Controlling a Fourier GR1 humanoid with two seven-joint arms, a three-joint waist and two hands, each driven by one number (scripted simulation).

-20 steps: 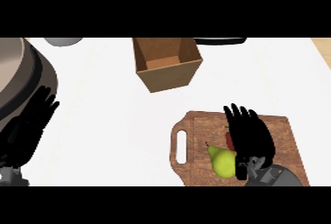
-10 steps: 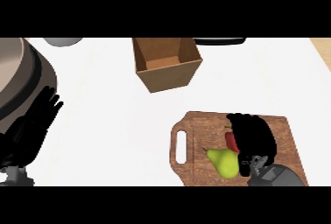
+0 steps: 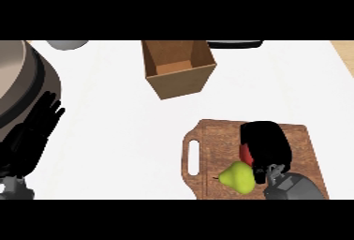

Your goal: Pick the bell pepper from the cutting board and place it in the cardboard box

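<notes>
1. Far left: left hand [image 3: 31, 136] open, fingers straight and pointing up, resting beside a big grey pot [image 3: 21, 79]. Well apart from everything on the board.
2. Top centre: cardboard box [image 3: 178, 68] open-topped, nothing visible inside, up and left of the board, well apart from it.
3. Lower right: cutting board [image 3: 211, 145] with handle slot at its left end.
4. On board, near its lower edge: green pear [image 3: 239, 177], just left of right hand. Not the target.
5. Bell pepper [image 3: 245, 152]: only a red sliver showing at the hand's left edge, directly under the palm and fingers, still on the board. Long axis impossible to tell, mostly hidden.
6. Right hand [image 3: 266, 143] on top of pepper, fingers curled down over it, probably closing round it; contact not fully visible.
7. Key relation: pepper beneath right hand, so right hand far nearer than left. Next move likely lift, then carry up and left to box.
</notes>
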